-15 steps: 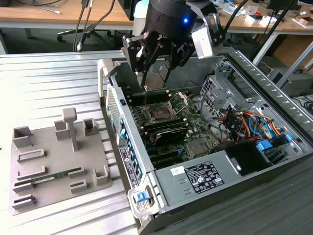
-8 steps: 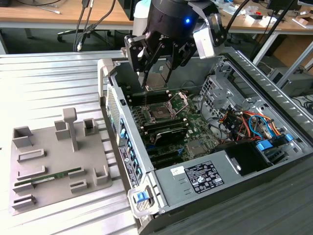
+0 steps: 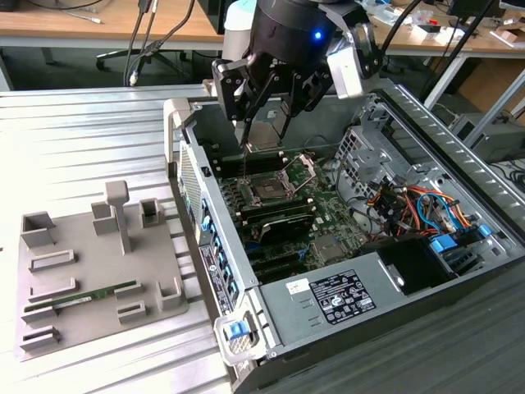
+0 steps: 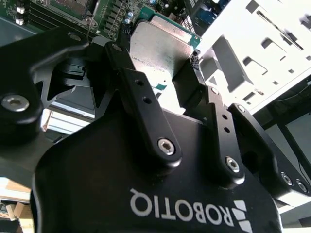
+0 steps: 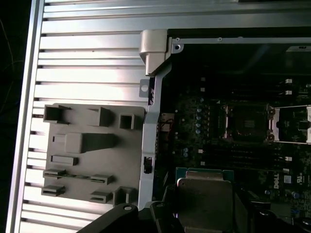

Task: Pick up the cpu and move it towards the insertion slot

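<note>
Black gripper [image 4: 153, 70] pinched the silvery square cpu [image 4: 158, 43] by opposite edges. Needed level carriage, squared to the dark silver-framed insertion slot [image 3: 269, 190], I'd say.

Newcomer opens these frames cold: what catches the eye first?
The black gripper hanging over the open computer case, shut on the silvery cpu. Below it in the exterior view lies the uncovered insertion slot. At the exterior view's left, a grey fixture plate holds a green memory stick.

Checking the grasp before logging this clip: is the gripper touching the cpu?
Touching. In the second wrist view the cpu sits clamped between the two fingers of the gripper, with no gap at either edge.
</note>
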{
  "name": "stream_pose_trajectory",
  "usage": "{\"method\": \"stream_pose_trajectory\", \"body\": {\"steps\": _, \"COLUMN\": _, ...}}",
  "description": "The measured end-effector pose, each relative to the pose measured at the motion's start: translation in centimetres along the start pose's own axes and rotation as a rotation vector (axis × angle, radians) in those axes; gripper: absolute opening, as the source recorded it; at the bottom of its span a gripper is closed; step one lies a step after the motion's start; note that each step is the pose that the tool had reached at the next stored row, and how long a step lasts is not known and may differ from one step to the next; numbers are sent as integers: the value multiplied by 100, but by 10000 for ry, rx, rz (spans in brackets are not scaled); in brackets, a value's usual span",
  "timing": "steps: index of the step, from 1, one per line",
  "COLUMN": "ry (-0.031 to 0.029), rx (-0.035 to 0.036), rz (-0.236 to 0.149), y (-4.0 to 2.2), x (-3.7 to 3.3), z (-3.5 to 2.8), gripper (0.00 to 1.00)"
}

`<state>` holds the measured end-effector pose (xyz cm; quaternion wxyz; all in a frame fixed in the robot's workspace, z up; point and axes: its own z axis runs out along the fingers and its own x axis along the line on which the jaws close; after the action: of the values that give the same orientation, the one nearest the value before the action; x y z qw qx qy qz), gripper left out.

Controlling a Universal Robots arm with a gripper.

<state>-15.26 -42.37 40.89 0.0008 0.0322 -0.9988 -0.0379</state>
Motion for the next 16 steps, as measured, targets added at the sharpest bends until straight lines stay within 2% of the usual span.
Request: {"method": "stream_pose_trajectory", "body": {"steps": 16, "ry": 1, "rx": 1, "rz": 0, "y": -6, "x": -91, "z": 6, "gripper": 55}}
